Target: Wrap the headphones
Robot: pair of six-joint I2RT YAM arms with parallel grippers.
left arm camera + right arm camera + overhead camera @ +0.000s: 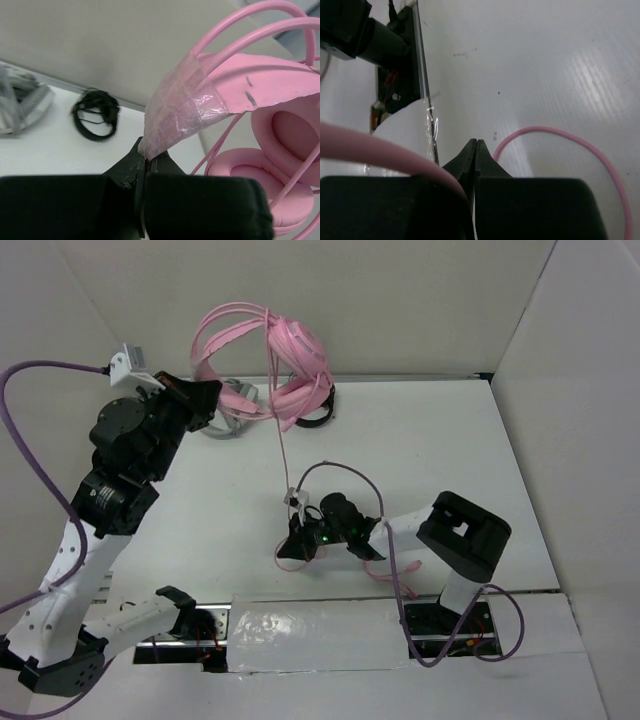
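The pink headphones (280,355) hang in the air at the back of the table, with cable turns looped over the headband. My left gripper (213,397) is shut on a tape-wrapped part of the headband (175,117); the jaws (146,157) meet on its tip. The earcups (280,145) hang to the right of the jaws. The thin pink cable (283,445) runs down from them to my right gripper (297,533), low over the table's middle. Its jaws (476,142) are closed, and the cable (375,147) runs into them from the left. A slack loop (580,145) lies on the table.
Grey headphones (225,422) and black headphones (320,412) lie on the table at the back, under the raised pink ones; both also show in the left wrist view (20,102) (95,112). White walls close in the back and sides. A tape-covered strip (300,625) runs along the front edge.
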